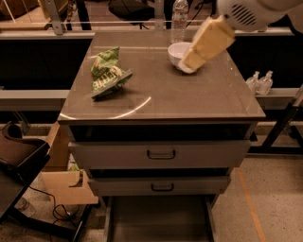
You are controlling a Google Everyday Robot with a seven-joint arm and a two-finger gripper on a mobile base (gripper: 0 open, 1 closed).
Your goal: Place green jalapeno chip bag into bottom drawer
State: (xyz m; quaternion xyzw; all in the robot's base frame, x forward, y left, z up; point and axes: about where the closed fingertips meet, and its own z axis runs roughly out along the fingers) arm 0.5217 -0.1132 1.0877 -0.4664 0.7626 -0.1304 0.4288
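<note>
The green jalapeno chip bag (108, 73) lies crumpled on the left part of the cabinet top (161, 101). The bottom drawer (158, 221) is pulled out at the foot of the cabinet and its flat grey floor shows nothing in it. My gripper (189, 65) reaches in from the upper right on the white arm (246, 12). It hangs over the back right of the top, in front of the white bowl (176, 52), well to the right of the bag. It holds nothing that I can see.
Two shut grey drawer fronts with dark handles (161, 154) sit above the open drawer. A water bottle (179, 19) stands behind the bowl. Two small bottles (260, 82) stand on a shelf at the right. A cardboard box (61, 179) and a dark chair (19, 158) are at the left.
</note>
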